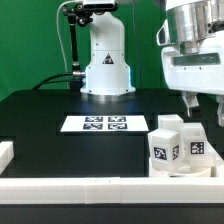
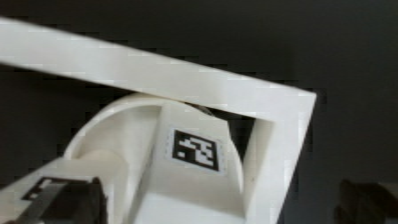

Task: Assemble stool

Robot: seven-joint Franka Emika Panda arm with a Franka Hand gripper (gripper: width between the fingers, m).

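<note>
While the gripper [image 1: 202, 104] hangs at about two o'clock in the exterior view, its fingers stand apart and empty, clamped on nothing. Directly beneath and slightly toward seven o'clock from the fingertips lies the stool [image 1: 180, 150], here a cluster of white tagged parts pressed into the corner formed by the white border rails [image 1: 100, 188]. Blocky legs [image 1: 164, 146] stand upright at the front of the cluster, their tags facing the camera. From the wrist view, one tagged white part [image 2: 169, 150] fills the centre, with a dark finger [image 2: 63, 195] just beside it and the rail corner [image 2: 267, 95] close behind; whether finger and part touch cannot be told. The part's long axis appears to run up toward the gripper, so any coming grasp would turn on a short descent with the jaws straddling it. Well apart, at nine o'clock from the stool, lies the marker board [image 1: 94, 124] on the black table [image 1: 40, 125]
</note>
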